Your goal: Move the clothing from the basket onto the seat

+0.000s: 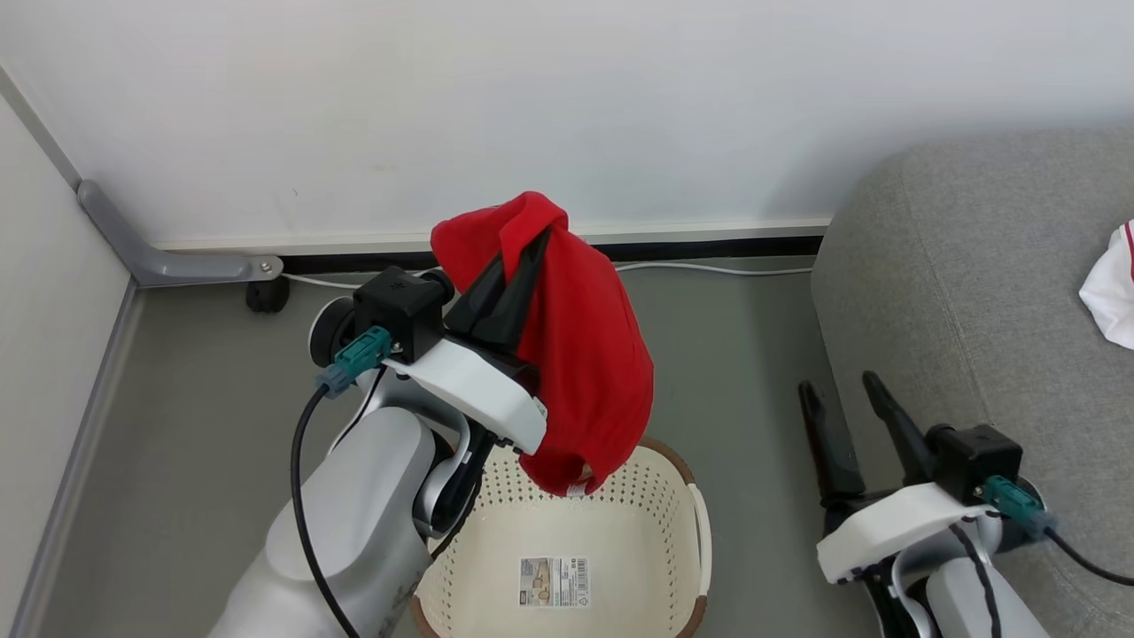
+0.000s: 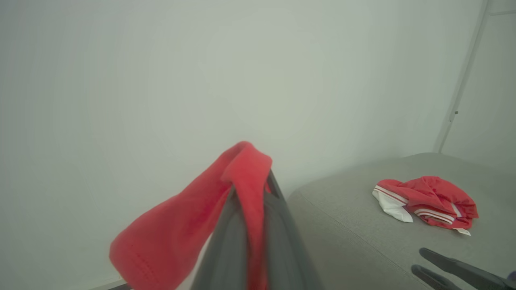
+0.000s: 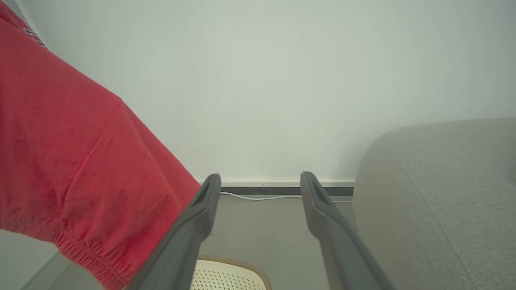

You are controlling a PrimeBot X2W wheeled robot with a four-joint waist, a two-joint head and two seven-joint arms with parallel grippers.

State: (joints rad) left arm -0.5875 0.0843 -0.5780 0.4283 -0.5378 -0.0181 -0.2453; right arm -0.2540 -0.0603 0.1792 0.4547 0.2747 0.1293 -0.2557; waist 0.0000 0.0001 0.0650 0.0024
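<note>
L tool (image 1: 534, 252) clamped tight on red garment (image 1: 585, 354), held up over the basket (image 1: 660, 496); fabric drapes over the fingers, lower hem hanging above basket's far side. Label sticker (image 1: 554, 581) on basket base. R tool (image 1: 839, 383) right of basket, fingers spread wide, nothing in them. Seat (image 1: 957, 266) also right of basket; second garment (image 2: 431, 199), red w/ white striped trim, lies on it, well apart from basket.

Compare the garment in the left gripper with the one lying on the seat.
The held garment hangs from the shut left gripper, above the basket; the lying garment rests crumpled on the seat. The held garment looks almost all red; the lying garment shows white panels and striped trim. Both are red fabric.
</note>
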